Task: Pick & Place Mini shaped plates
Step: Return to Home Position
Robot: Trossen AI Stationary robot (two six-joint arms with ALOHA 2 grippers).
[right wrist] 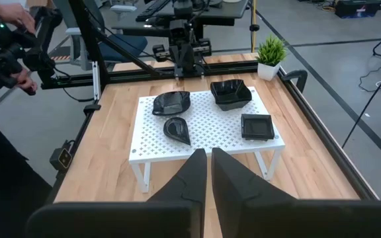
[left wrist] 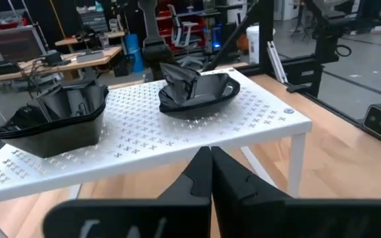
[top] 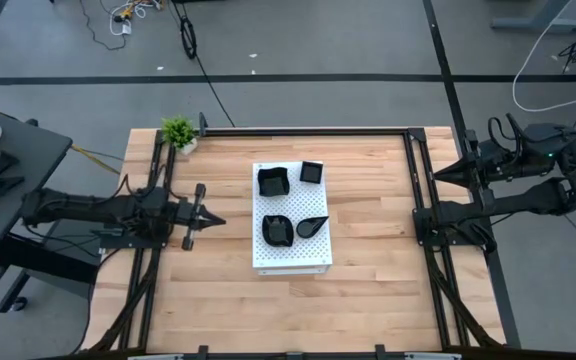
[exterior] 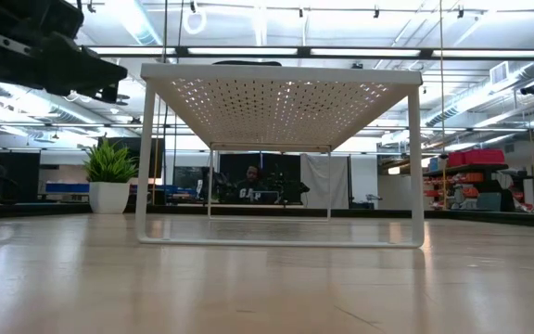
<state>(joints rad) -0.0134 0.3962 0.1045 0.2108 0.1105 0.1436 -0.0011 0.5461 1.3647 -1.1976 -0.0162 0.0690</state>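
Several small glossy black plates rest on a raised white perforated board (top: 290, 255) at the table's middle: a wavy one (top: 273, 181), a square one (top: 312, 172), a second wavy one (top: 277, 229) and a teardrop one (top: 312, 226). My left gripper (top: 218, 221) is shut and empty. It points level at the board from the table's left, a little short of the board's left edge; its wrist view shows two plates (left wrist: 58, 116) (left wrist: 200, 92) just ahead. My right gripper (top: 438, 175) waits shut and empty, high over the table's right edge.
A small green potted plant (top: 179, 132) stands at the table's far left corner. Black frame rails (top: 418, 200) run along the table's left and right sides. The board stands on thin white legs (exterior: 141, 162). A person's hands (right wrist: 12, 46) show beyond the table's near side.
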